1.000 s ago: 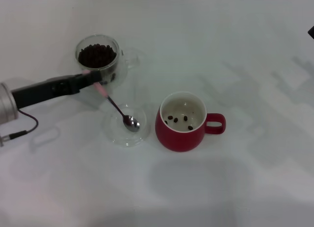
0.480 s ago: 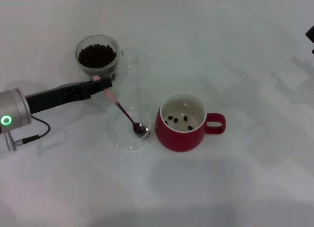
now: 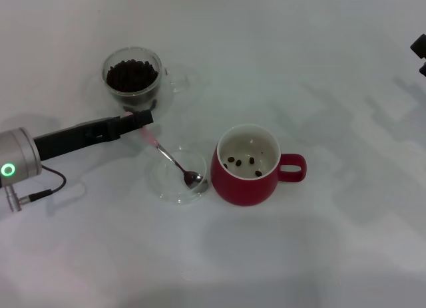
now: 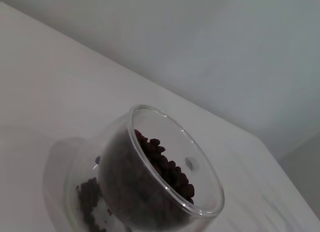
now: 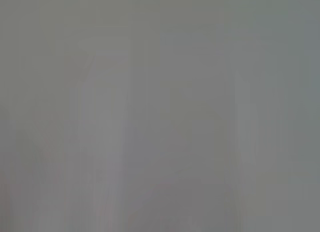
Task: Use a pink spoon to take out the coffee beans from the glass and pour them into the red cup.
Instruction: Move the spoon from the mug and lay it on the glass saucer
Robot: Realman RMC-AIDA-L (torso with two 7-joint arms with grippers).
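**Spoon lowered into the glass dish beside the red cup**

I see my left gripper (image 3: pixel 136 119) reaching in from the left edge of the desk, its fingers opening to let go of the top end of the pink spoon (image 3: pixel 172 159). The spoon has a slim pale-pink handle and a shiny metal neck and bowl; it slants down and away from the gripper, and its bowl sits in the flat clear glass dish (image 3: pixel 163 186), just beside the red cup (image 3: pixel 247 165). I cannot tell whether the spoon's bowl carries any beans.

The glass (image 3: pixel 134 76) stands toward the far left of the desk, a clear double-walled mug with its see-through handle turned toward the right. It is well filled with coffee beans (image 3: pixel 131 74), dark and nearly black. In the left wrist view the glass (image 4: pixel 165 174) fills the near ground with the beans (image 4: pixel 167 167) heaped inside.

The red cup is squat and glossy, white inside, its loop handle pointing to the right edge. A few beans lie on its bottom.

I can read no brand, label or writing on anything.

Compared with half a second ago, the spoon's bowl has slid a little closer to the red cup, and the gripper has shifted slightly nearer to me.

Only a dark corner of my right arm (image 3: pixel 419 47) shows at the right edge; I cannot tell how its gripper stands.
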